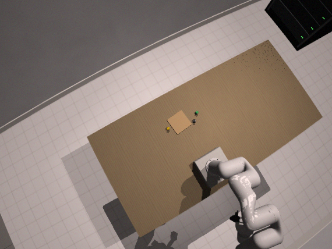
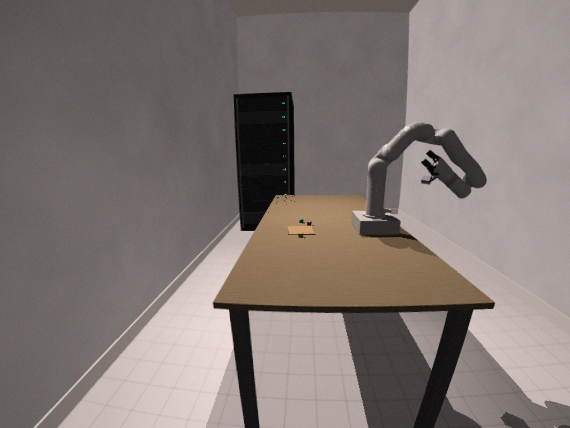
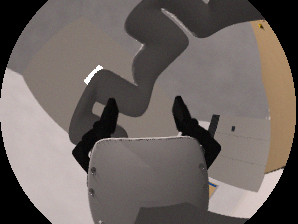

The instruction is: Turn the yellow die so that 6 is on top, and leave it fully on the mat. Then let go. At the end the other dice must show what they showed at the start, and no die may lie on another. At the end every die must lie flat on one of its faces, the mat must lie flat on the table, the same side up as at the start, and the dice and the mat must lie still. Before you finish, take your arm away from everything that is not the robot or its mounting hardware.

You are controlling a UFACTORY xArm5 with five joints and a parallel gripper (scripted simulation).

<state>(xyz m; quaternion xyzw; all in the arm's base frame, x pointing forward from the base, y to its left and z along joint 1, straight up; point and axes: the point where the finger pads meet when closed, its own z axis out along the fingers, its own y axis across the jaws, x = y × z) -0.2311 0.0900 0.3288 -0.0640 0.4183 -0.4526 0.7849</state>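
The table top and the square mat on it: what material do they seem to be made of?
The table top looks like matte brown wood: fine parallel grain lines run across it, with no shine. The mat is lighter tan, plain and flat, perhaps cardboard, cork or thin board; no grain or weave shows, so its material stays open.

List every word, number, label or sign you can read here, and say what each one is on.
No readable text in any view.
Yellow die, green die and dark die: pips too small to read.
Black cabinet: small green marks down its front, too small to tell if they are digits or lights.
Mat, table, arm and open gripper: no labels visible.
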